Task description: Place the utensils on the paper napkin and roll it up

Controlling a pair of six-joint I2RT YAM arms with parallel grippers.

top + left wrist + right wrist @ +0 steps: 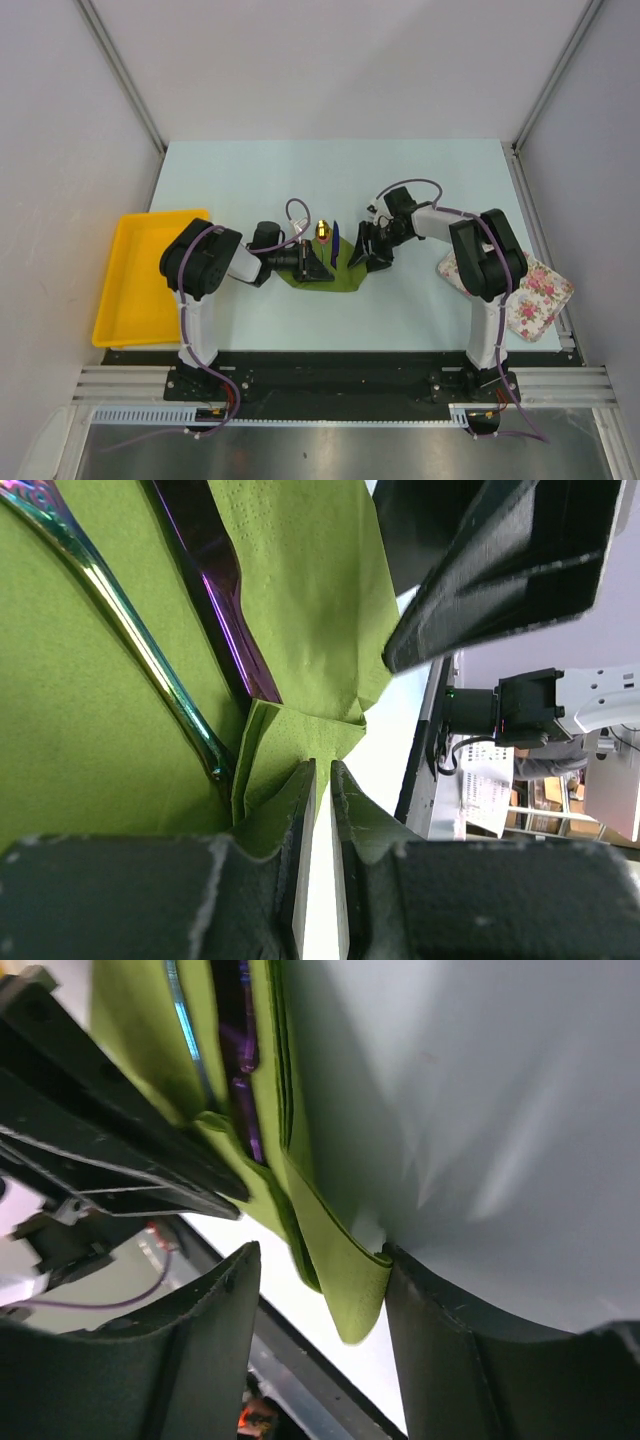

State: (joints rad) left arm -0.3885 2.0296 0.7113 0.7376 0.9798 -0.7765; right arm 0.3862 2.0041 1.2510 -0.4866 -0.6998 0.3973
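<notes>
L gripper [322, 780]: jaws near-shut at napkin [300, 580] fold, grip unclear
R gripper [320, 1252]: jaws wide, napkin edge hangs betw
Tip: clamp edge, roll tight over utensils [112, 605]

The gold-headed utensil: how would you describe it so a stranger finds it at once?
Find the olive-green napkin at the middle of the pale table. Slim utensils lie side by side on it. The gold-headed utensil ends in a shiny oval head; its neighbour to the right is dark bluish-purple.
</notes>
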